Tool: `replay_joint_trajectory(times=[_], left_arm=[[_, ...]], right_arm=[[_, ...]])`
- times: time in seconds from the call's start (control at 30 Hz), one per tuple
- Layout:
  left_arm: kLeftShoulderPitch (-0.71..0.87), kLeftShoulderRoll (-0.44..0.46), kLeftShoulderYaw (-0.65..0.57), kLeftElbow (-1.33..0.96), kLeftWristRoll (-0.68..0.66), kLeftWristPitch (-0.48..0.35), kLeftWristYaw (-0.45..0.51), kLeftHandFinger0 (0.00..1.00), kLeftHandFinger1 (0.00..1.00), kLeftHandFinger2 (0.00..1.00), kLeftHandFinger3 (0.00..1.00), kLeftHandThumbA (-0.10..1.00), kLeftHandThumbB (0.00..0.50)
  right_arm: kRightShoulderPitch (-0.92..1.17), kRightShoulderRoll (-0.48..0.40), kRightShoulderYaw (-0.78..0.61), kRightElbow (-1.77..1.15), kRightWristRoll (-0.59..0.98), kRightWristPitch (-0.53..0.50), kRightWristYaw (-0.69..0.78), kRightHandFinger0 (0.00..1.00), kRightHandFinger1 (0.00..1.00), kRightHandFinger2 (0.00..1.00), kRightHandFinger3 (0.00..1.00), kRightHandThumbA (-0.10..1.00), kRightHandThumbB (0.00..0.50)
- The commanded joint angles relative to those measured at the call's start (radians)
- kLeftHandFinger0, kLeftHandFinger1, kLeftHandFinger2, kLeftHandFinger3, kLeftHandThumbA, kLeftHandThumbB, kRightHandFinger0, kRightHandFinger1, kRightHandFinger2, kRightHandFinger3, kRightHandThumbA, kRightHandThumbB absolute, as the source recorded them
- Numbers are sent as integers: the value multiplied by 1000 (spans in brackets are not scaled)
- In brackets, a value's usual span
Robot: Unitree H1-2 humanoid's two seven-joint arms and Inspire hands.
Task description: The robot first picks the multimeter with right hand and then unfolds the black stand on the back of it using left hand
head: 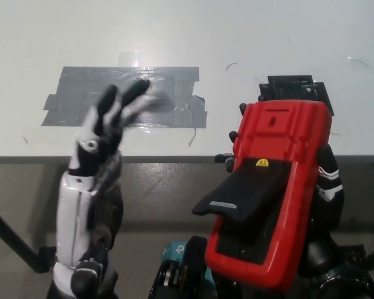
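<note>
Multimeter [275, 187], a chunky red plastic block with rounded corners, is held back-side up in front of the desk's near edge by the black right hand [327, 187], whose fingers wrap its sides from beneath. Its flat black stand [240, 193] is swung out from the back, jutting toward the left like a wedge. The white left hand [103, 134] is raised well apart at the left with its fingers spread and empty, above the pale smooth desk [174, 31] with its shiny grey tape patch [121, 96] and black tape patch [293, 87].
</note>
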Motion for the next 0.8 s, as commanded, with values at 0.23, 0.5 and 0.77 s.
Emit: replay_joint_trajectory(times=[0.23,0.5,0.77], left_arm=[[-100,101,-97,51,155,-86,105,1000,1000,1000,1000,1000,500],[-9,116,-206,84,90,-82,24,1000,1000,1000,1000,1000,500],[46,159,-244,97,108,-86,59,1000,840,866,1000,1000,500]], right_arm=[[-49,25,-9,-42,44,-47,9,0,42,496,631,-100,168],[-68,37,-10,-30,50,-69,56,0,190,656,738,-100,147],[-72,12,-14,-51,59,-58,10,0,0,210,612,-100,145]])
